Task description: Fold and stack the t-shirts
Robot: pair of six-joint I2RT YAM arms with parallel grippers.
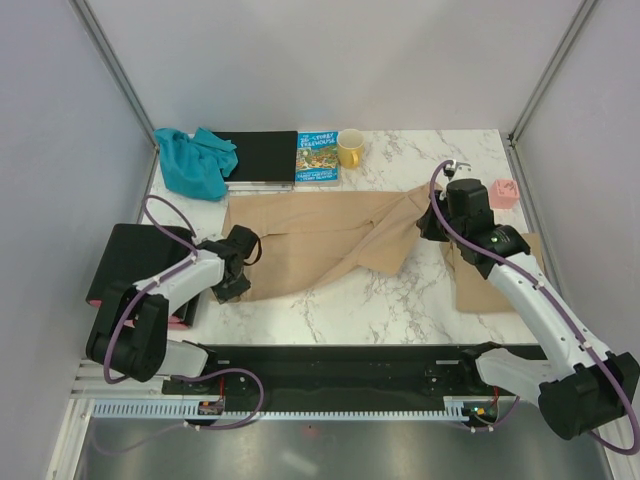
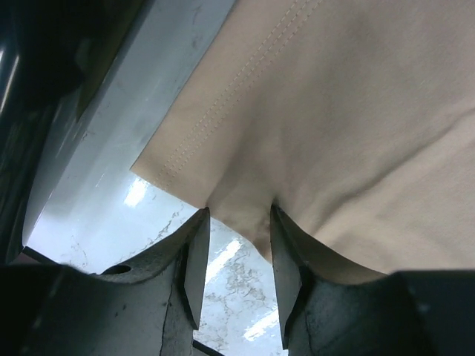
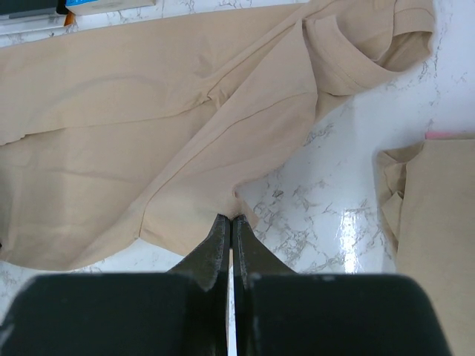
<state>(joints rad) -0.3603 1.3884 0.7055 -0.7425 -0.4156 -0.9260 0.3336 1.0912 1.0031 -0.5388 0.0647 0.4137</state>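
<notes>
Tan t-shirt [image 1: 320, 245] is lying spread and rumpled across the middle of the marble bench [image 1: 380, 300]. Left gripper [image 2: 239, 222] is sitting at the shirt's left edge, centre-left of the top view. In its wrist view the jaws are standing apart, released, with a fold of the stitched hem dipping between the fingers [image 2: 194, 256]. Right gripper [image 3: 230, 220] is clenched, fingers pressed together, with the tips above the shirt's lower edge. Can't tell if any cloth is nipped between them. A second tan t-shirt [image 1: 472, 290] is lying folded at the right of the frame, partly under the right arm. Teal garment [image 1: 193, 162] is lying bunched in the upper left, beside the black board [image 1: 262, 155]. Book [image 1: 317, 158] and yellow mug [image 1: 350, 148] are sitting along the top edge.
</notes>
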